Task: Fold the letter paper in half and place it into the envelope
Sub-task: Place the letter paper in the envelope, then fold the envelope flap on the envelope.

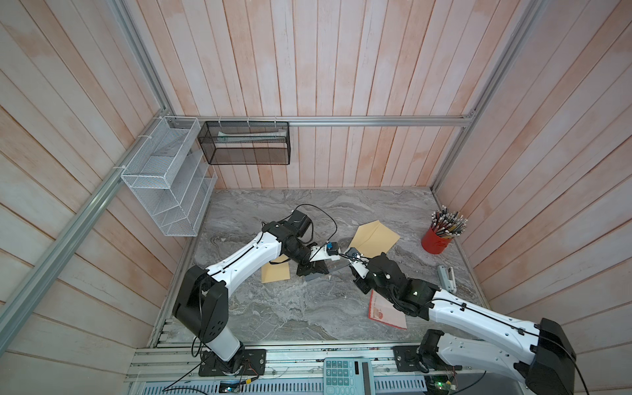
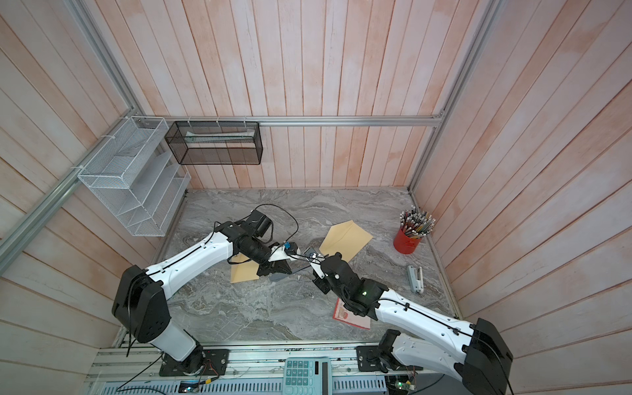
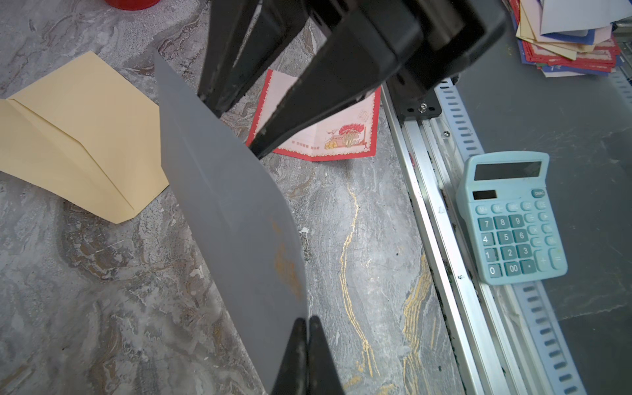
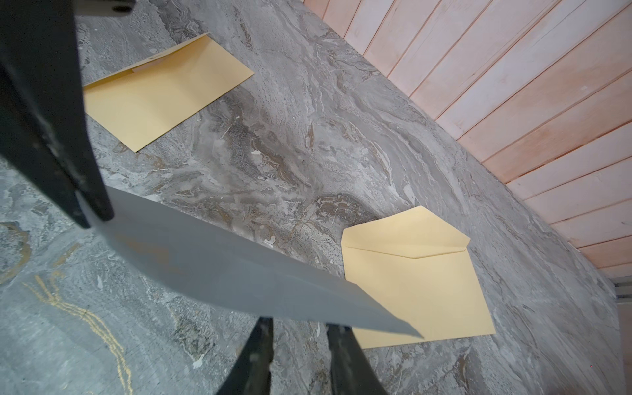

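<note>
Pinching one end of a grey sheet of letter paper (image 3: 222, 205), the left gripper (image 3: 306, 325) has its jaws pressed together on the sheet's edge, and no gap shows between them in the left wrist view. The sheet is held up off the grey marbled table (image 1: 290, 307), around mid-table, and it bows gently along its length. Its long axis runs from the left gripper across to the right gripper (image 4: 301, 325), roughly side to side in both top views. In the right wrist view the sheet's far corner tapers to a point aimed at a tan paper envelope with its flap open (image 4: 417, 284). That envelope lies flat on the table, and the corner overlaps it in that view. The right gripper's jaws stand spread, with a clear gap between them, just at the sheet's edge. Whether either jaw touches the paper cannot be told. A second tan envelope (image 1: 275, 273) lies partly under the left arm, on the sheet's other side. A red-bordered card (image 1: 386, 313) lies under the right arm, near the table's front edge.
</note>
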